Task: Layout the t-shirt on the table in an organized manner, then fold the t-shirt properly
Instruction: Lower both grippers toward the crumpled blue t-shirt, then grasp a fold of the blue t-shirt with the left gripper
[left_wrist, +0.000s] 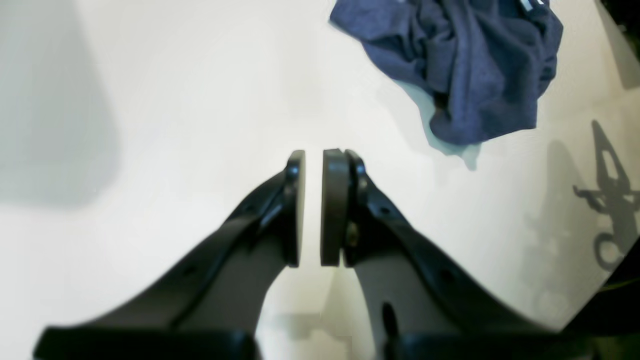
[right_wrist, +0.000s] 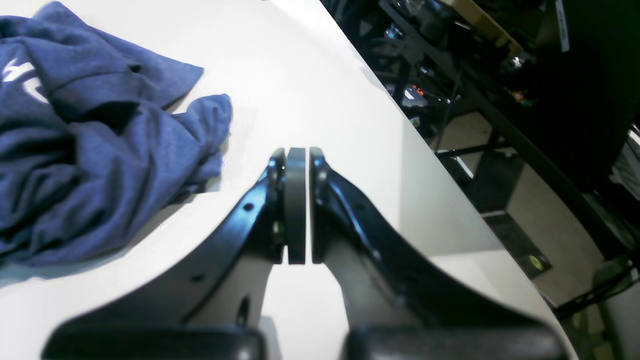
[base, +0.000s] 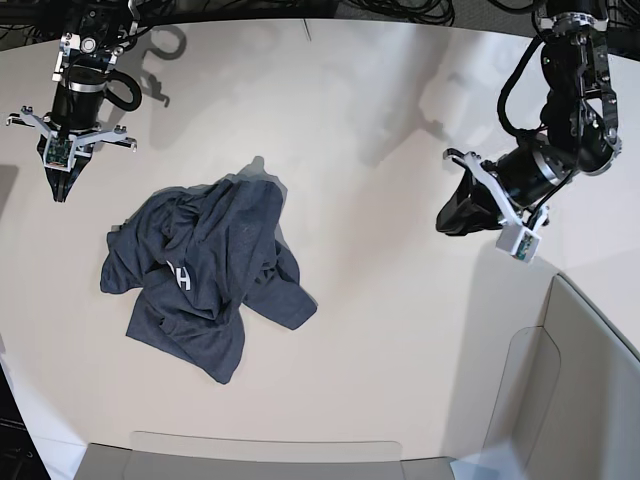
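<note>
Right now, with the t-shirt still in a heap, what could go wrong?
The t-shirt is bunched with layers overlapping, so a pinch may catch several at once and spread it crooked. It lies nearer the right pincer than the left pincer, so the left arm faces a longer reach across the table.

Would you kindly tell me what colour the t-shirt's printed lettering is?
White, on the t-shirt's heathered navy-grey cloth; it shows best in the base view.

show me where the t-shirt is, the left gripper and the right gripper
t-shirt (base: 205, 275): base view, on the crumpled middle of the cloth.
left gripper (left_wrist: 313, 207): left wrist view, in the narrow gap between its pads.
right gripper (right_wrist: 296, 205): right wrist view, where its shut pads meet.
</note>
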